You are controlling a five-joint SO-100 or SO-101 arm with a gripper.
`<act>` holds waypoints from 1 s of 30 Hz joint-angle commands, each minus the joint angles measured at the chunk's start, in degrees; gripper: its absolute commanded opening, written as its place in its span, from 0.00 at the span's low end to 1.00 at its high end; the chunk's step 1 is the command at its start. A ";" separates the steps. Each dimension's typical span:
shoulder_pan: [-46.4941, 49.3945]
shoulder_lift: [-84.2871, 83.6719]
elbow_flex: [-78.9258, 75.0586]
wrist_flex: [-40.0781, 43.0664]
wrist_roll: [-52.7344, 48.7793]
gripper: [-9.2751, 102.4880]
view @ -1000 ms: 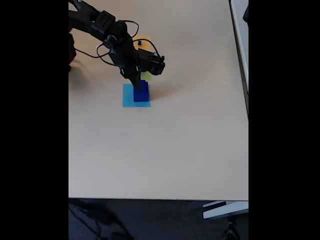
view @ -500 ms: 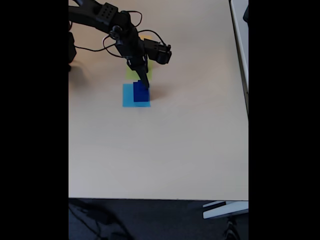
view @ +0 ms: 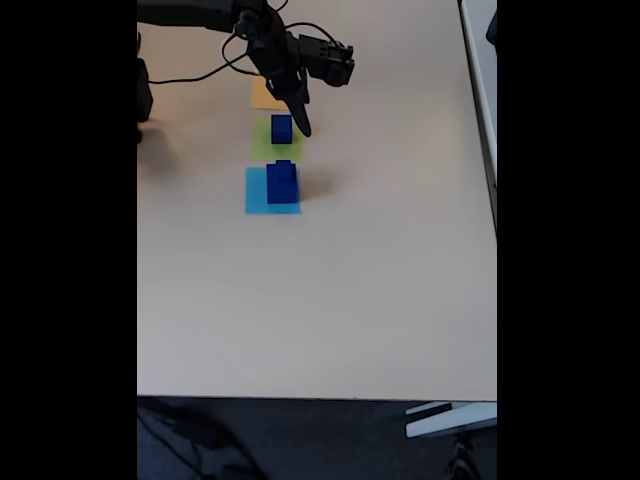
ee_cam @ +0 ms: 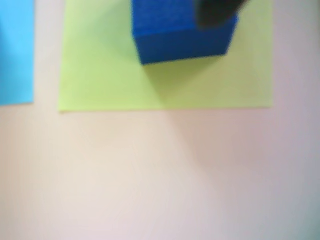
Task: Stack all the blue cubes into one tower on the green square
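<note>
One beige table (view: 330,290) carries everything in the fixed view, and one black arm (view: 190,14) reaches across its top from about ten o'clock toward the middle. Three flat paper squares lie in a line running from twelve to six o'clock: an orange-yellow square (view: 263,95) farthest up and partly behind the arm, the green square (view: 260,142) directly below it, and a light-blue square (view: 257,192) below that. Dark blue cubes come next, and three can be counted in the fixed view. One blue cube (view: 282,127) stands on the green square, toward its one o'clock corner. A larger cube (view: 281,187) sits on the light-blue square at its three o'clock edge, and a smaller cube (view: 284,165) rests on top of it, though the picture is too coarse to be sure of more than those two in that stack. In the wrist view the cube on the green sheet (ee_cam: 182,32) fills the twelve o'clock area, standing inside the sheet's (ee_cam: 100,80) upper half, with a strip of the light-blue paper (ee_cam: 15,50) at nine o'clock. The gripper (view: 303,125) hangs just beside that cube at its three o'clock side; a dark blurred fingertip (ee_cam: 215,12) overlaps the cube's upper right corner in the wrist view. Whether the claw is spread or closed cannot be made out.
</note>
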 commanded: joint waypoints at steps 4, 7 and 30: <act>-6.15 1.85 -8.17 5.45 9.49 0.41; -9.49 0.62 -8.61 6.24 14.41 0.41; -24.87 -12.30 -11.16 -0.53 31.64 0.42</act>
